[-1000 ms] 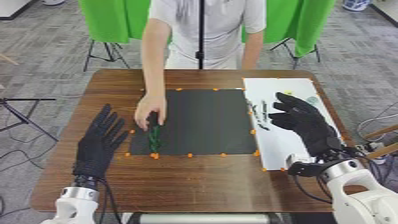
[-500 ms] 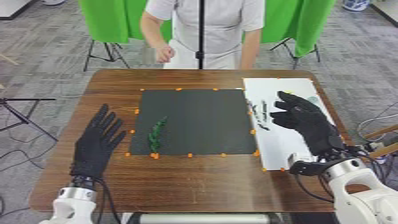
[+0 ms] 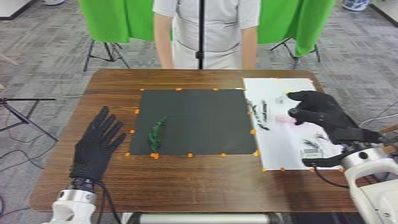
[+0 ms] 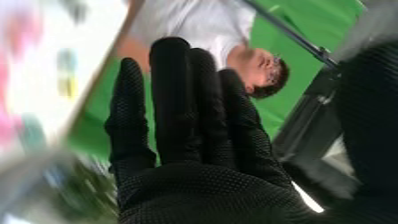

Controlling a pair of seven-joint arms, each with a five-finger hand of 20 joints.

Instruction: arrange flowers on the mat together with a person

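Note:
In the head view my left hand (image 3: 96,145) rests over the table's left side, fingers straight, left of the dark mat (image 3: 200,120). A green leafy stem (image 3: 156,135) lies on the mat's left part. My right hand (image 3: 322,112) is above the right part of the white sheet (image 3: 277,142), with nothing seen in it. Beside it on the sheet are a pink flower (image 3: 284,119) and dark slender stems (image 3: 259,111). In the right wrist view my right hand (image 4: 200,175) has its fingers extended, and blurred pink flowers (image 4: 19,30) lie on the white sheet.
Orange tape pieces (image 3: 189,155) mark the edges of the mat and sheet. A person stands at the table's far side, arms down. A dark vertical pole rises in front of the person. The brown table (image 3: 195,190) extends around the mat.
The person's hand has let go of the green stem, leaving it on the mat, and drawn back off the table. My right hand has moved to the right, uncovering more of the sheet.

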